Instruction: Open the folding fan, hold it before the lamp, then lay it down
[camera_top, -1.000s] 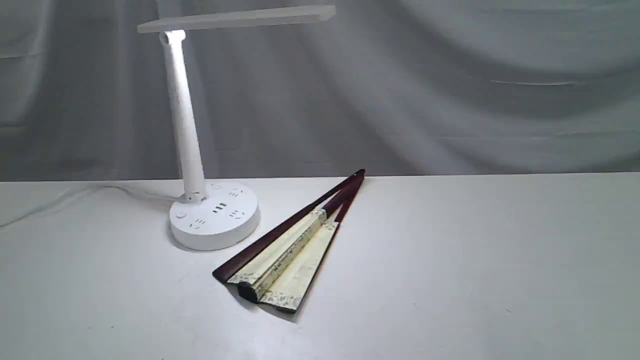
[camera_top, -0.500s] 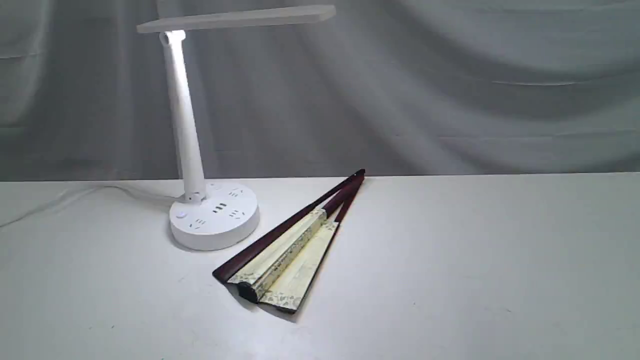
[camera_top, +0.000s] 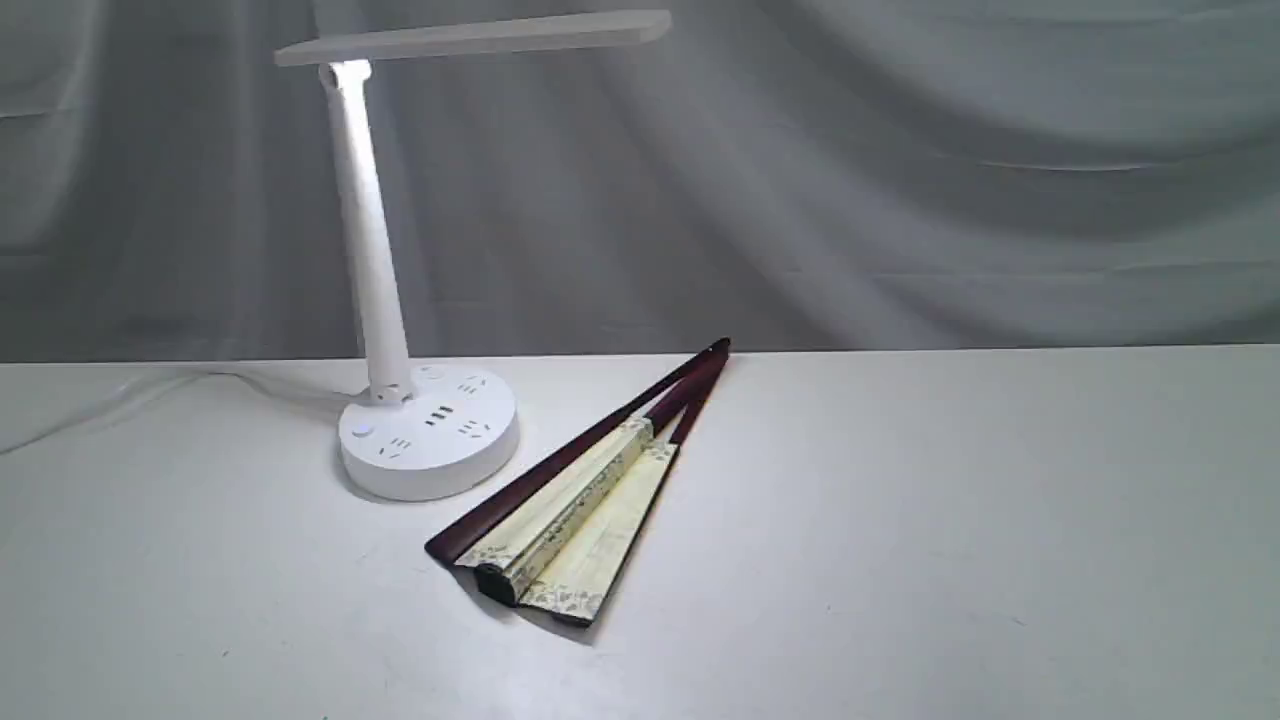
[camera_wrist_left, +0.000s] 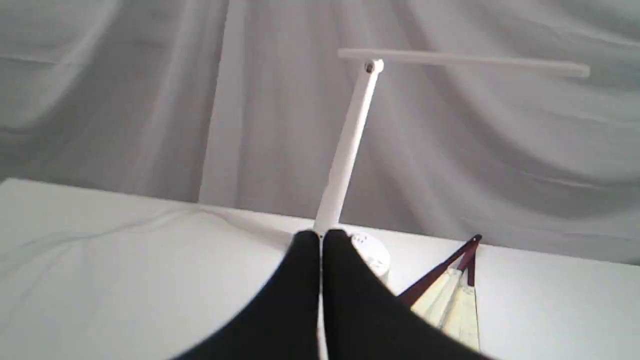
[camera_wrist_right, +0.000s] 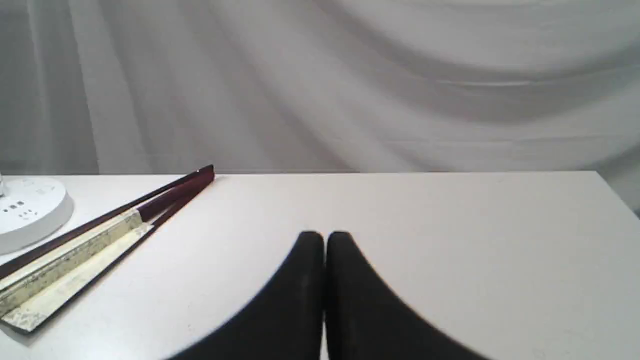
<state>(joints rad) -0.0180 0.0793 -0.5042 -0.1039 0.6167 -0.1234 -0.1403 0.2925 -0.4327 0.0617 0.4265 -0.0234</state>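
The cream pleated paper folding fan with dark maroon wooden ribs (camera_top: 570, 500) lies barely spread on the white table (camera_top: 950, 520), just beside the white plastic desk lamp's round base (camera_top: 428, 432). Left gripper (camera_wrist_left: 320, 240) and right gripper (camera_wrist_right: 325, 240) are clenched, empty.

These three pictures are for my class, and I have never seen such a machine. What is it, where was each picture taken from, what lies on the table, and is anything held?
It is a robot with two arms, each ending in jaws. One picture comes from a camera off the arms, facing the table; neither arm shows in it. The other two come from cameras on the wrists: the black shapes are the left gripper and the right gripper, both shut and empty, above the table. On the table stand a lit white lamp and, beside its base, a fan, barely spread. Nothing is held.
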